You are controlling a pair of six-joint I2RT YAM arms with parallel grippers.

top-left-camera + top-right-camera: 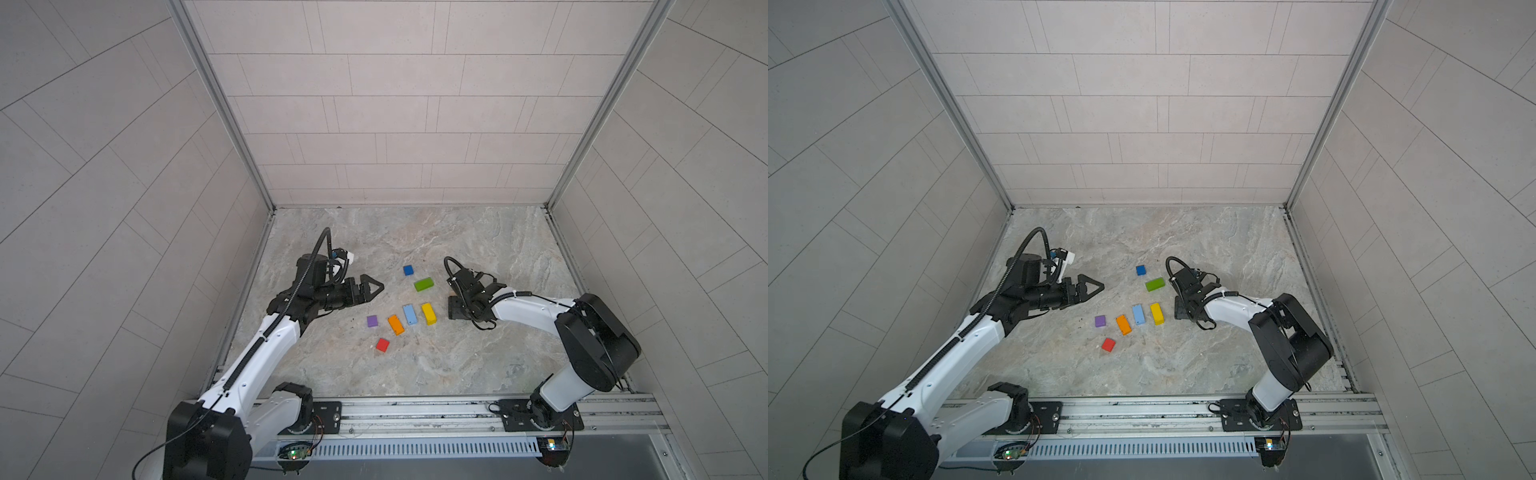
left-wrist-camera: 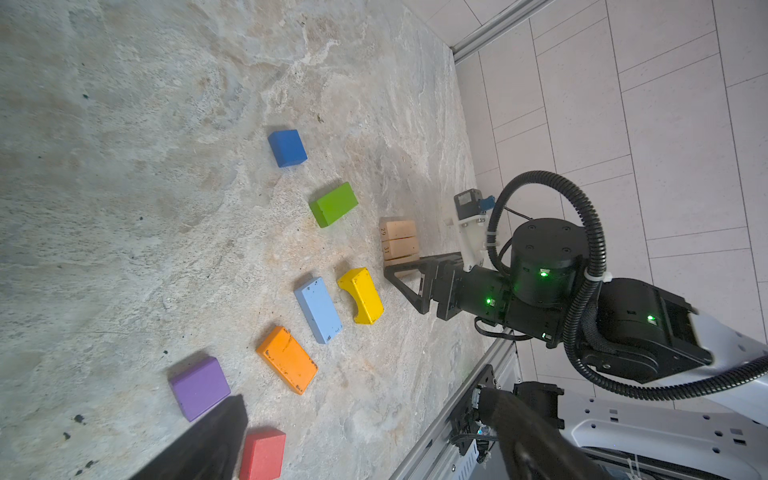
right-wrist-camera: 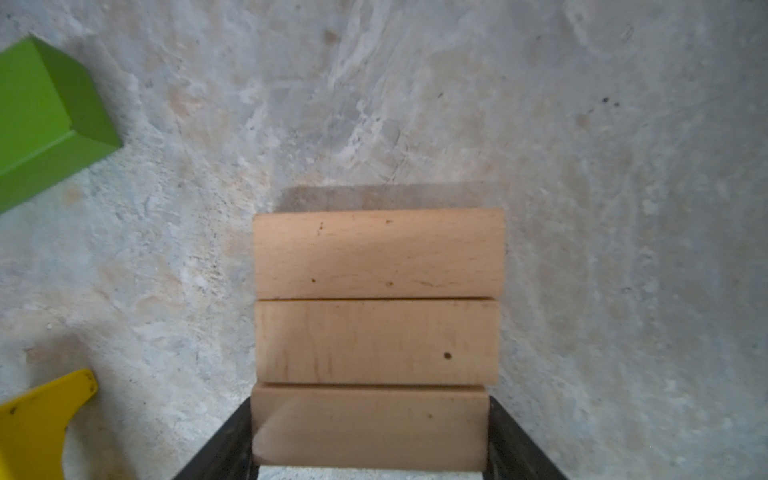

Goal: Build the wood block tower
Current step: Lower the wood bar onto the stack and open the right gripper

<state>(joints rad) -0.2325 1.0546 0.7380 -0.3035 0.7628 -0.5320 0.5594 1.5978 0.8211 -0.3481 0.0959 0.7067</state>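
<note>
Nearest the right wrist camera, a plain tan wooden bar [image 3: 370,424] lies flat on the bench. The black right fingers [image 3: 220,453] touch its two ends, partly closed and clamping it end to end. Two more plain tan wooden bars [image 3: 376,340] lie flat beyond it, side by side. The three make one row on the marbled grey bench [image 1: 415,374]. In both top views this row sits on the right, mostly hidden under the right arm.

Toward the middle, just beside the row, lies a yellow wooden bar with an arched notch [image 1: 429,313]. A light-blue wooden bar [image 1: 409,314] and an orange wooden bar [image 1: 396,324] follow it, roughly parallel and apart from one another. A green wooden bar [image 1: 424,284] lies farther back, with a dark-blue wooden cube [image 1: 408,270] behind it. A purple wooden cube [image 1: 372,321] sits left of the orange bar. A red wooden cube [image 1: 382,345] is the closest block to the arm bases. Each block rests singly on the bench, so the tower has no second layer.

On the left, the black left fingers [image 1: 373,281] hover above the bench and point toward the coloured blocks. They are spread wide and hold nothing.
</note>
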